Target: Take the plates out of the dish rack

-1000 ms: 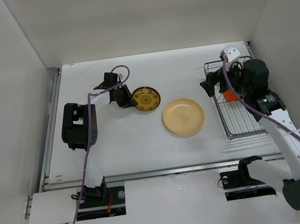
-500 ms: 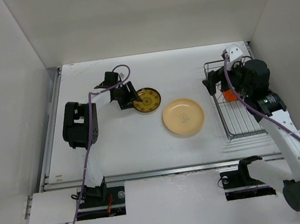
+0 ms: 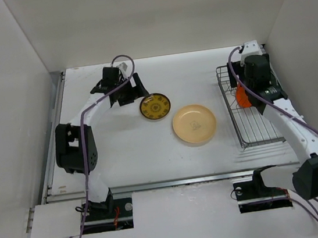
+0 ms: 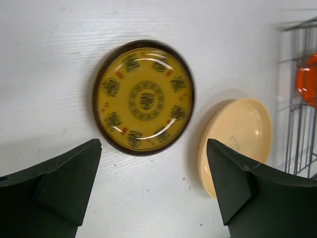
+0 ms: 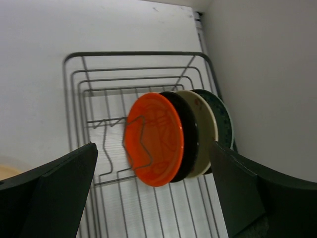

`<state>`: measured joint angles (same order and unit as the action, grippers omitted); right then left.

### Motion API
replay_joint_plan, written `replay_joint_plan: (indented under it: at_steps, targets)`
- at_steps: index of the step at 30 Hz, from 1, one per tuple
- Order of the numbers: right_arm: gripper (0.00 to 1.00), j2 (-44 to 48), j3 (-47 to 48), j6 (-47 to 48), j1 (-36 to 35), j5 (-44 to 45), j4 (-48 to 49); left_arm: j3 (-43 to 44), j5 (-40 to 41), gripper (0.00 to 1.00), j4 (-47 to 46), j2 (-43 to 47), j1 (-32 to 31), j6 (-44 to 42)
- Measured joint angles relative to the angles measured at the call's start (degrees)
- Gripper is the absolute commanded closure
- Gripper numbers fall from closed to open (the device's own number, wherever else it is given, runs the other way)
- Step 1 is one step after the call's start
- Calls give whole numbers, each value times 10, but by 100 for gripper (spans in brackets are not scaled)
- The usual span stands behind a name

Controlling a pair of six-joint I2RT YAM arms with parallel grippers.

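Right tool (image 5: 153, 145) spread wide, empty, over the dish rack (image 5: 133, 53) — inside, ahead, stand the orange plate (image 5: 158, 148), black plate (image 5: 190, 134), cream plate (image 5: 208, 124) and dark patterned plate (image 5: 223, 116). Left tool (image 4: 153, 143), also wide and empty, hovers above the yellow plate (image 4: 143, 96) on the counter (image 4: 49, 49) — tan plate (image 4: 237, 139) rightward.

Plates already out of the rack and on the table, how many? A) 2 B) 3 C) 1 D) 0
A: the dark-rimmed yellow patterned plate and the tan plate lie flat on the table, outside the dish rack.
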<state>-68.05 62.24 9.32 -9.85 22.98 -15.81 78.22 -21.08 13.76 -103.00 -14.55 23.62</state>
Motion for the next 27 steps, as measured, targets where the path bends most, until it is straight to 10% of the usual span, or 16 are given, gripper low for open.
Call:
replay_joint_plan:
  at_steps: [14,27]
  targets:
    - [34,-132,6,43,30,126,-18,-10,-85,19,-44,122,-26,-52]
    - [42,-133,6,49,76,83,-38,-16,-89,19,-43,122,-26,-54]
